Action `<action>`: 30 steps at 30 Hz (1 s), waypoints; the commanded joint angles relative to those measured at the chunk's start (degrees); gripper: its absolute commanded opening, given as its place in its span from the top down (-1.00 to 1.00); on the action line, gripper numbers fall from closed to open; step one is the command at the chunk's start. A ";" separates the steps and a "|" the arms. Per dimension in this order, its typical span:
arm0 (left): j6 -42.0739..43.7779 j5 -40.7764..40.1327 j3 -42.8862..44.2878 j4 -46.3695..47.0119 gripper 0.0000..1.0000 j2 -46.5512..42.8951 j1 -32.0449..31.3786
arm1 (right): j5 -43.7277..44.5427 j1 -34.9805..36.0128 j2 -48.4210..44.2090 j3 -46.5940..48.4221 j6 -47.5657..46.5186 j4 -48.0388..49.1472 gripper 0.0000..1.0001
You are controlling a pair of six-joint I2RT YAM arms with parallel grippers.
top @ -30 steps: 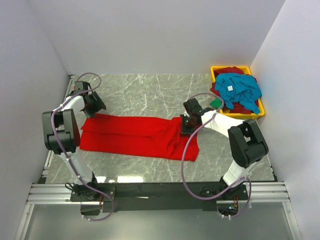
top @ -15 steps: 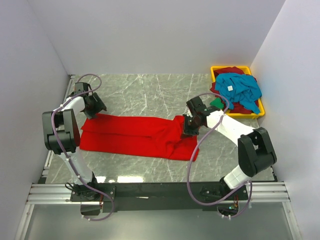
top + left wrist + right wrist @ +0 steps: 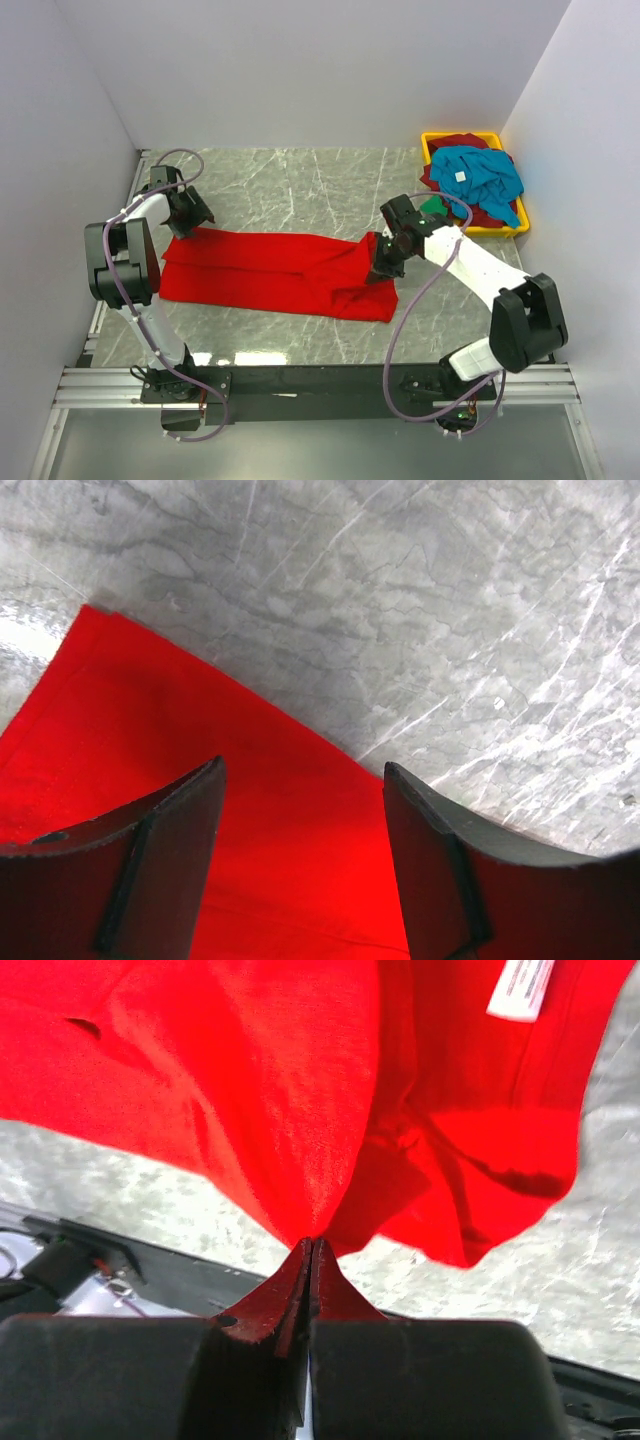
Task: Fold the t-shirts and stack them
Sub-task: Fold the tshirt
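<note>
A large bright red t-shirt [image 3: 270, 270] lies spread in a long band across the marble table. My right gripper [image 3: 384, 262] is shut on its right end and holds that cloth lifted; in the right wrist view the red cloth [image 3: 300, 1090] hangs from the closed fingertips, a white tag [image 3: 520, 985] showing. My left gripper [image 3: 192, 218] is open over the shirt's far left corner [image 3: 240, 810], fingers apart above the cloth. A teal-blue t-shirt [image 3: 480, 180] with a white tag lies on dark maroon [image 3: 460, 142] and green [image 3: 431, 206] ones in the bin.
The yellow plastic bin [image 3: 430, 140] stands at the back right against the wall. White walls close in the table on three sides. A black rail [image 3: 320, 385] runs along the near edge.
My right gripper has moved up and a little nearer with the shirt's right end. The left arm has stayed put.
</note>
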 commanded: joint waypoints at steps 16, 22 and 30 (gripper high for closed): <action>1.54 1.63 1.76 -0.47 -0.40 0.69 -0.10 | -5.00 1.27 -7.83 -6.81 9.07 -2.58 1.00; 1.72 1.19 1.93 -0.38 -0.40 0.78 -0.01 | -0.08 1.00 -5.82 -4.54 8.55 -1.52 0.42; 2.33 0.23 3.51 -1.70 -0.40 1.74 0.08 | 8.62 -4.79 1.83 9.34 3.98 -1.79 0.10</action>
